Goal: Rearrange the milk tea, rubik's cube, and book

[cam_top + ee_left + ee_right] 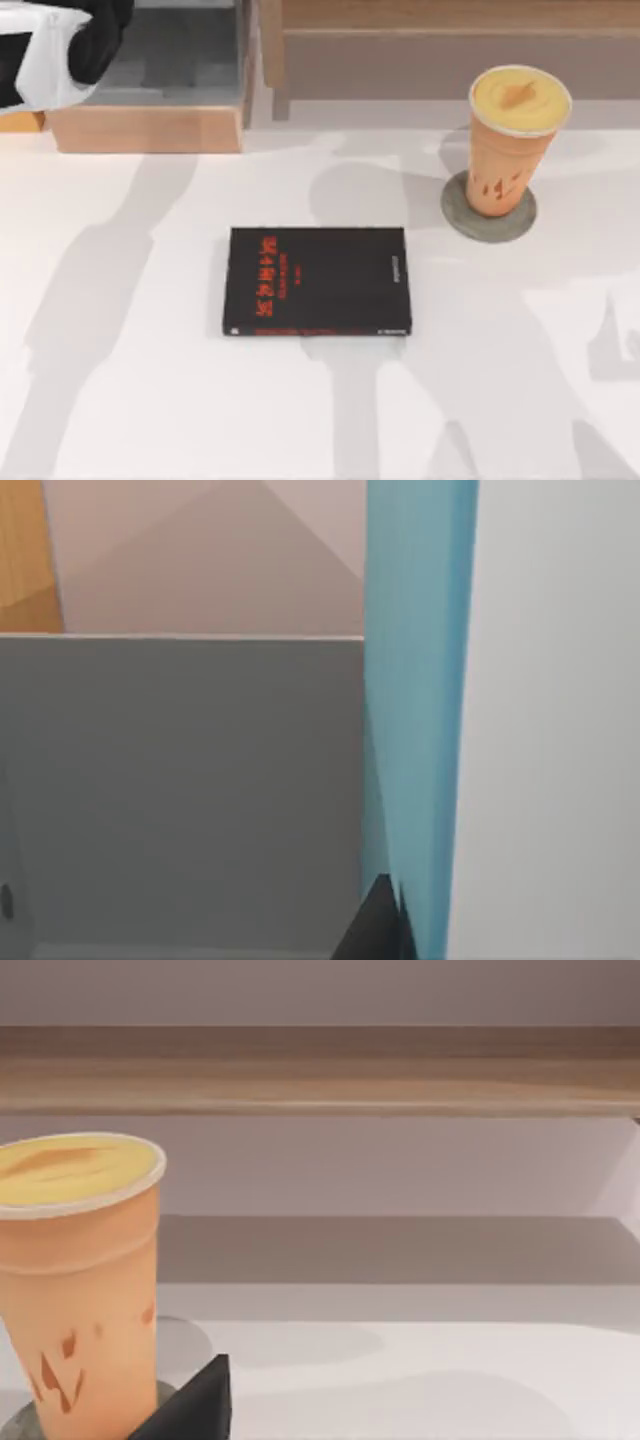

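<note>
- Standing on a grey disc (pixel 490 222), milk tea (pixel 510 150) is seen just beside right claw (pixel 195 1405); finger spread can't be told.
- Cup judged light, tippy, smooth; best gripped mid-body.
- Teal book (pixel 420 730) seen by left claw (pixel 375 925); stiff, prob. heavy; grip unclear.

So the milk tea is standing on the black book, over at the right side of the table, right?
Not quite. The milk tea is at the right side of the table, but it stands on a flat grey round disc, not on the black book. The book lies flat near the middle, apart from the cup. The top view shows this.
</note>
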Available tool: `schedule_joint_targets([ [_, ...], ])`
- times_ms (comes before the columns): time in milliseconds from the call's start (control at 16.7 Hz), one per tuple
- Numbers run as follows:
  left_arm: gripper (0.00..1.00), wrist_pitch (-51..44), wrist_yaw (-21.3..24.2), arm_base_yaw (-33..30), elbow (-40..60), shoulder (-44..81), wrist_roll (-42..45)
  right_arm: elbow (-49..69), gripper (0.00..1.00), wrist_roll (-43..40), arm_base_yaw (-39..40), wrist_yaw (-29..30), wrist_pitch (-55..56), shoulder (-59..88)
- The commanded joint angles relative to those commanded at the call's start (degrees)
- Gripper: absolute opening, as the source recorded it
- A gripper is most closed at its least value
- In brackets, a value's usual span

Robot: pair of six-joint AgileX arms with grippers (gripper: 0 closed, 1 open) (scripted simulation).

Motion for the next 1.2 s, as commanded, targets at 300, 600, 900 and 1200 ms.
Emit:
schedule_joint_targets([
  [300,0.0,-1.2,2.4,-0.8,-0.2,-0.1,-1.8,0.0,1.0,0.0,0.0,0.0,0.0,0.0],
  [600,0.0,-1.2,2.9,-0.7,-0.1,0.0,-2.1,0.0,1.0,0.0,0.0,0.0,0.0,0.0],
  [900,0.0,-0.6,0.9,-2.8,-2.7,-5.9,3.8,0.0,1.0,0.0,0.0,0.0,0.0,0.0],
  [1200,0.0,-0.6,-6.7,-10.9,-12.1,-22.7,22.8,0.0,1.0,0.0,0.0,0.0,0.0,0.0],
])
